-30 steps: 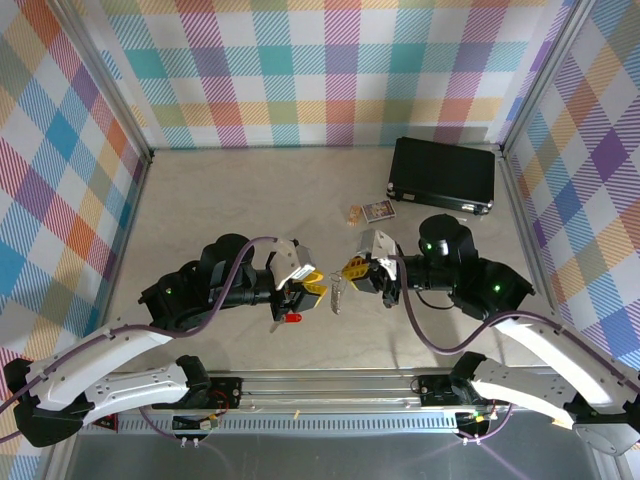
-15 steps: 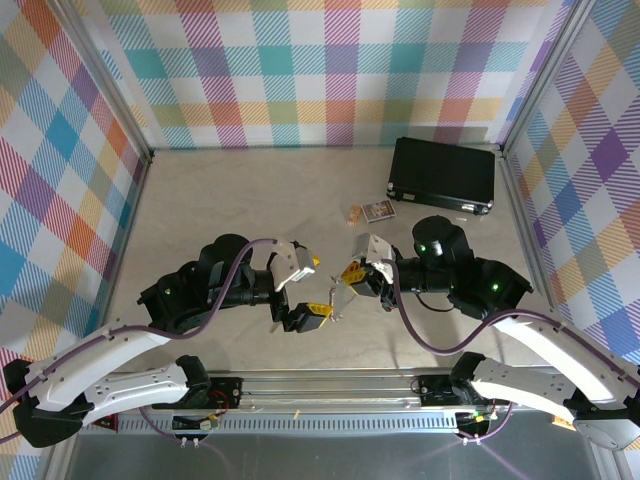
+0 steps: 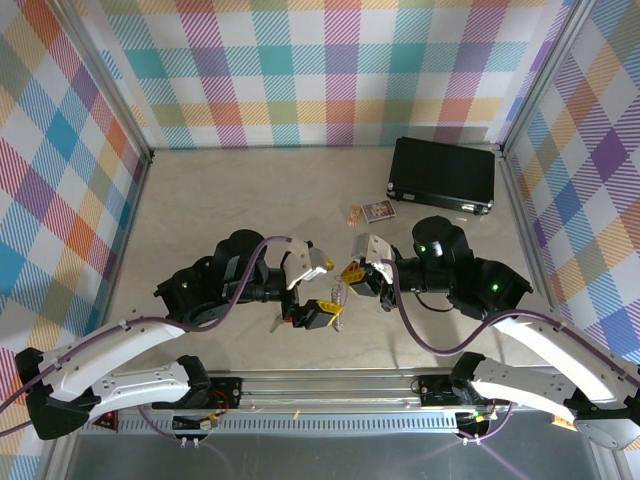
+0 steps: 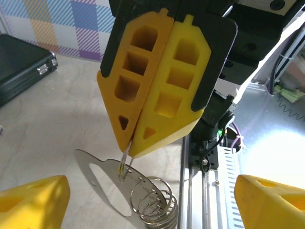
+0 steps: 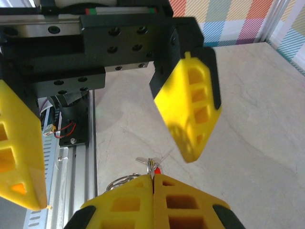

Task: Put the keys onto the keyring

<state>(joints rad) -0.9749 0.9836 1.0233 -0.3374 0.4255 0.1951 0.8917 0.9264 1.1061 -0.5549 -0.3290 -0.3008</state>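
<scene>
Near edge: metal rail with both arm bases bolted on, the arms reaching inward and meeting mid-surface. Left tool is spread wide and holds nothing. Right tool is fully closed, pinching the keyring, which hangs off its tips between the two tools, off the surface. From above the ring is just a thin silver sliver. The left wrist view gives the detail: a thin wire is clamped between the closed yellow fingers, with a flat silver oval loop and a coiled split ring dangling below, and the left tool's own tips stand far apart on either side. The right wrist view adds the key, a small grey metal bit with a red tag, lying on the surface well below the closed tips and the ring; it is not threaded on. One left finger sits just beyond the closed tips, the other far to the side. The surface is beige and marbled. Further back, right of centre, is a small printed card, then a black case near the far right corner. The walls are pastel plaid in aluminium framing.
</scene>
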